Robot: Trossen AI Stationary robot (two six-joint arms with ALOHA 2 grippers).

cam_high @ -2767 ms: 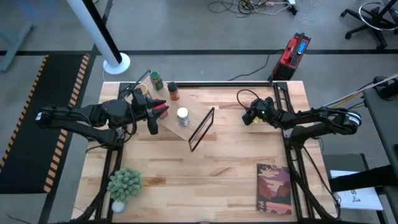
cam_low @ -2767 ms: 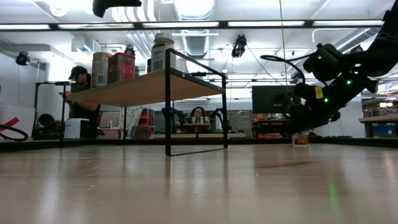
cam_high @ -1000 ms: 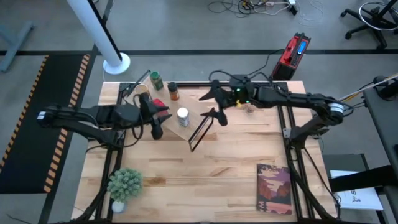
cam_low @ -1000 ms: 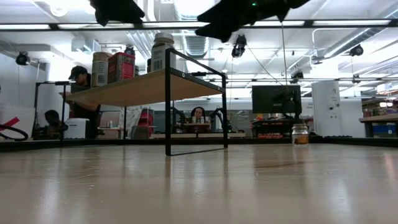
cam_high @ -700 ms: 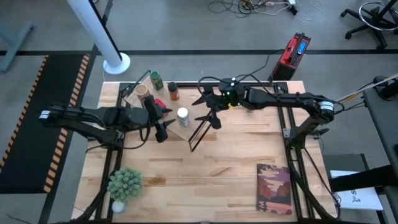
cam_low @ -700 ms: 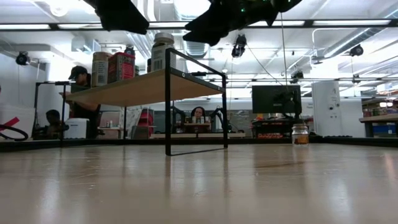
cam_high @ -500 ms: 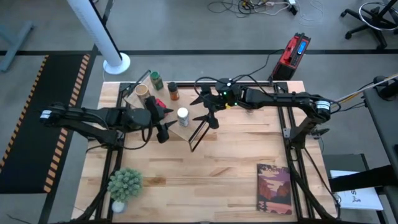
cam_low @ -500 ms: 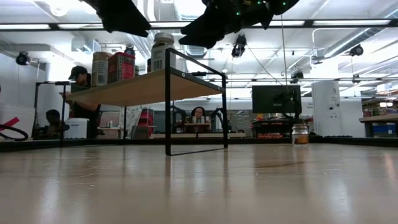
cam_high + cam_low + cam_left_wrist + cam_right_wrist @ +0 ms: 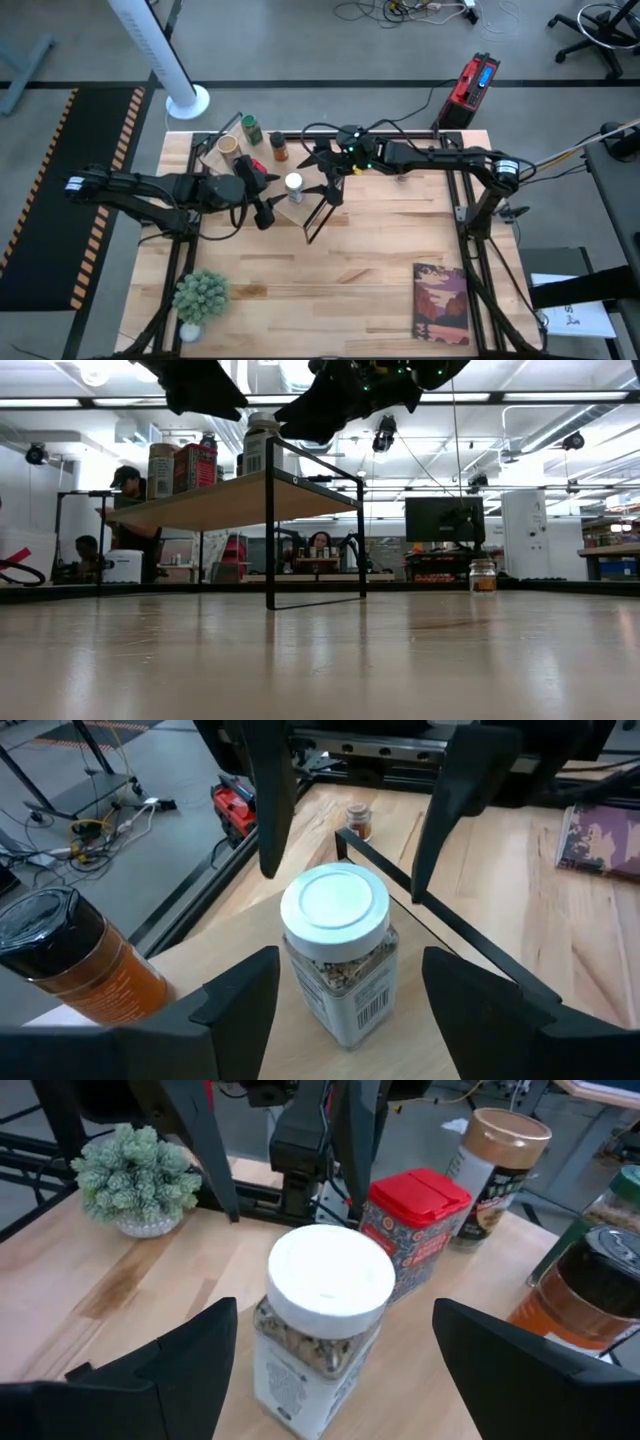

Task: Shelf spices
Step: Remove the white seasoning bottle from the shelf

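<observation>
Step in hand: the white-lidded jar [image 9: 293, 184] is standing upright on the shelf [image 9: 283, 203], and both arms are meeting around it; judging by the layout, this is the handover between a jar just set down and whatever comes after.
Left gripper [image 9: 265, 209]: its fingers [image 9: 232, 1010] are standing spread on either side of the jar, touching nothing.
Right gripper [image 9: 322, 172]: it is reaching in from the table's right side with fingers [image 9: 208, 1342] spread wide, the jar between them but not gripped.
Already shelved: the red tin [image 9: 412, 1226], the tan-topped jar [image 9: 500, 1170] and the dark-lidded jar [image 9: 584, 1284] are crowding the shelf's end toward the table's far left corner.
Still waiting: a small jar [image 9: 400, 176] is sitting on the table [image 9: 380, 260] near the far edge, well apart from the shelf.
Next move: probably one arm is going to need to back clear before the other closes or retreats, since the two pairs of fingers are working very near each other.
</observation>
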